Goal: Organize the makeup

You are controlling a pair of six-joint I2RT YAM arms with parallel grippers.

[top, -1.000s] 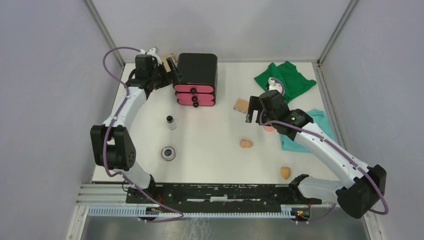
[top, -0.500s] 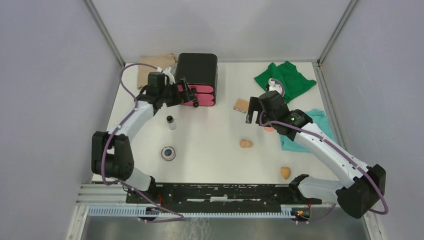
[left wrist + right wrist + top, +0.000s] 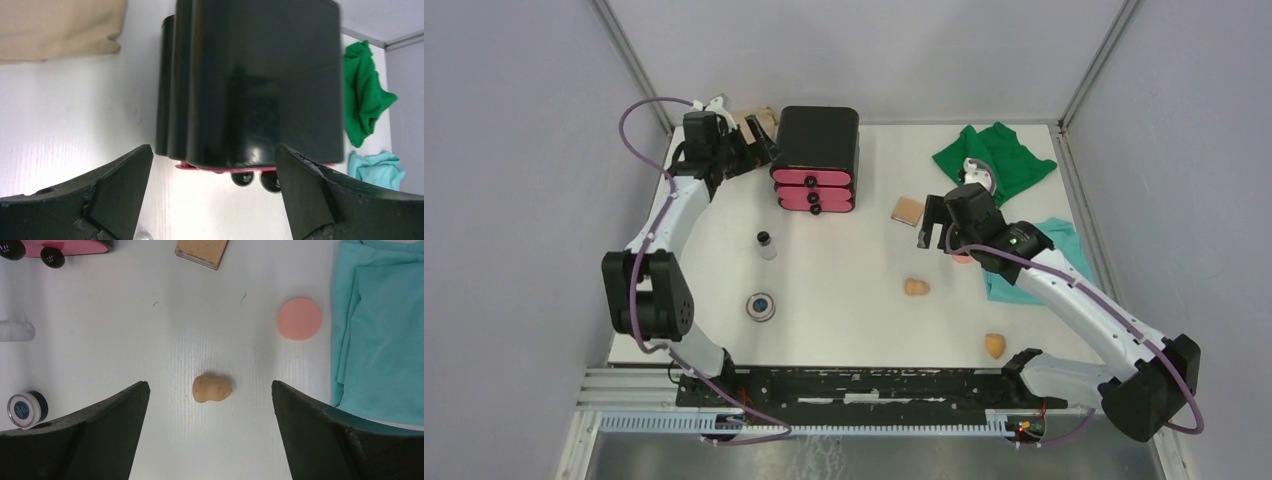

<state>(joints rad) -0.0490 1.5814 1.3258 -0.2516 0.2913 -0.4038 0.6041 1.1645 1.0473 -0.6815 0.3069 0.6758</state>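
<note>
My left gripper [image 3: 762,140] is open and empty beside the far left side of the black box [image 3: 819,140]; in the left wrist view [image 3: 212,200] the box [image 3: 250,85] fills the space ahead of the jaws. My right gripper [image 3: 932,222] is open and empty, hovering above a tan egg-shaped sponge [image 3: 212,388], which also shows in the top view [image 3: 915,287]. A tan square pad [image 3: 908,210], a pink round piece [image 3: 299,318], a second sponge [image 3: 995,346], a tiny jar [image 3: 767,244] and a silvery compact [image 3: 761,306] lie apart on the table.
The box has pink drawers [image 3: 814,190] with black knobs [image 3: 242,177] facing the arms. A beige cloth [image 3: 60,25] lies at the far left corner, a green cloth [image 3: 994,155] at the far right, and a teal cloth [image 3: 380,330] at the right.
My left gripper swung to the front of the pink drawers, then went back to the box's far left side. My right arm has barely moved.
</note>
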